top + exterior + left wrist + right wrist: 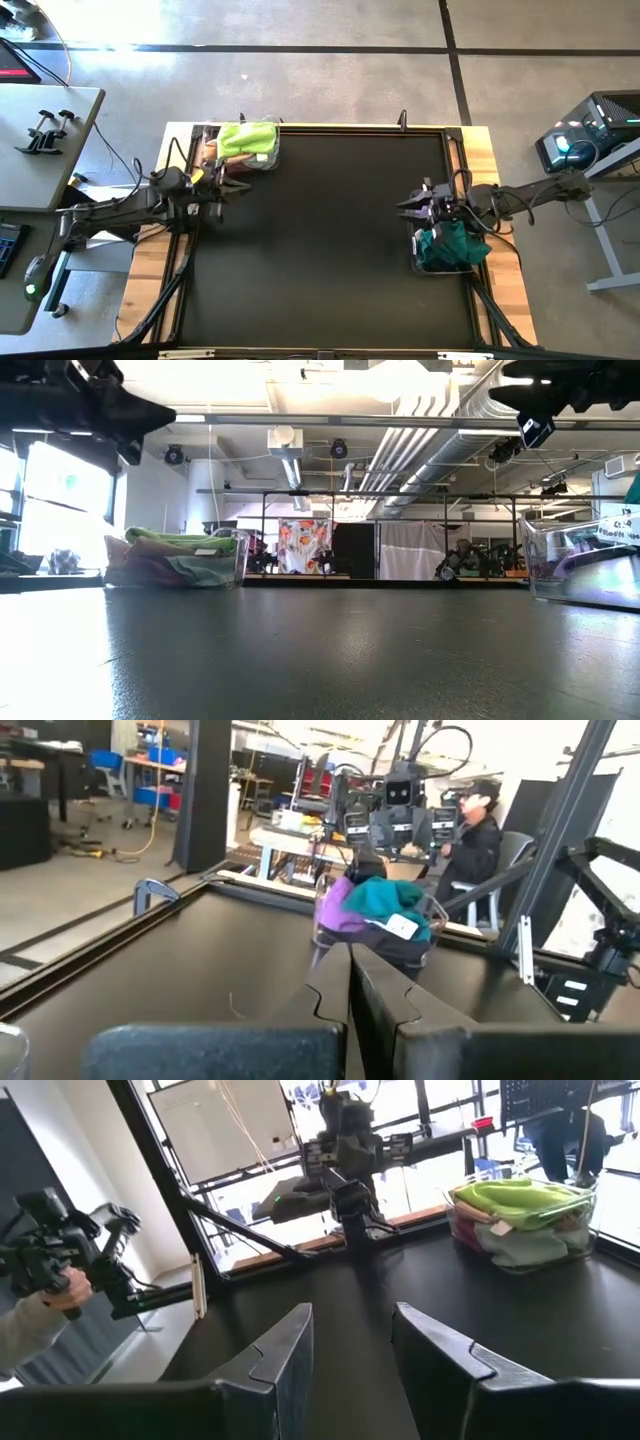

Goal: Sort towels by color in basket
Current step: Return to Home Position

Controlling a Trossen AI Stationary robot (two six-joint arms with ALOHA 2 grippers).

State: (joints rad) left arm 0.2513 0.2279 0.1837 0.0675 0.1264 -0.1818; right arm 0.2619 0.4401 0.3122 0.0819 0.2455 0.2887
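Two clear baskets hold the towels. The basket at the table's far left corner (245,145) holds light cloths, a lime green towel (520,1192) on top of peach-pink and mint ones. The basket at the right edge (447,250) holds dark cloths, a dark teal towel (385,900) over a purple one (335,905). My left gripper (243,187) hovers shut just near of the left basket. My right gripper (403,209) hovers open just above the right basket's far end. Neither touches anything.
The black mat (320,250) lies bare between the two baskets. Metal frame rails run along the table's edges (180,270). A seated person (480,825) shows beyond the right side; a hand with a handheld device (50,1275) shows beyond the table.
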